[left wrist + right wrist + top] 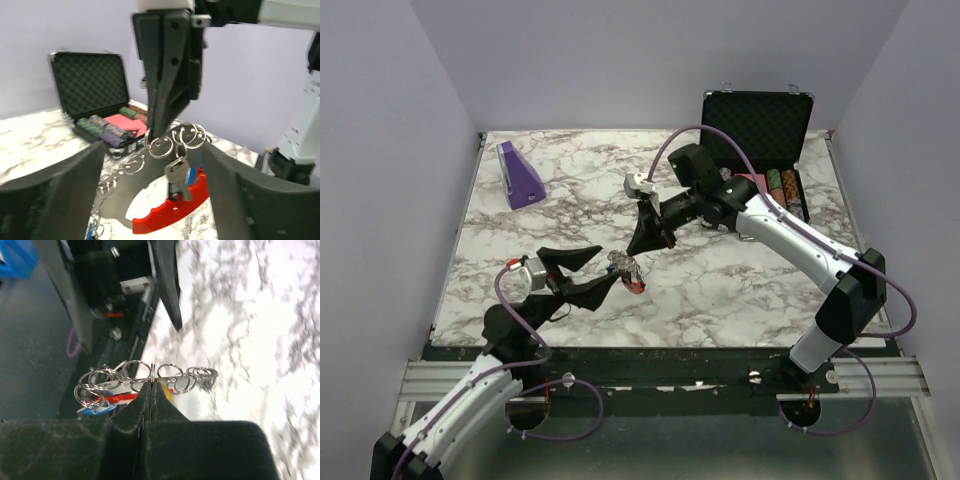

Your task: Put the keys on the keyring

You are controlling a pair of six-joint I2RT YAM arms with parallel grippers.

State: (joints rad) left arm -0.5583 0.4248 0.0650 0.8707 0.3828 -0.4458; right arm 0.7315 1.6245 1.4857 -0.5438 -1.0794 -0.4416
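Observation:
The keyring (628, 270) is a bunch of thin metal rings with a red crescent (172, 210), and it hangs high above the marble near the table's middle. My right gripper (151, 382) comes down from above and is shut on one thin ring (151, 371) of the bunch. A grey key (176, 171) and a blue piece (190, 176) dangle in front of the crescent. A yellow key head (169, 392) and a blue one (96, 409) show behind the rings. My left gripper (155, 150) is open, its fingers (55, 195) on either side of the bunch without touching it.
An open black case (757, 130) with poker chips (786, 190) stands at the back right. A purple wedge-shaped object (520, 175) sits at the back left. More small rings with a blue bit (92, 231) hang in the same bunch.

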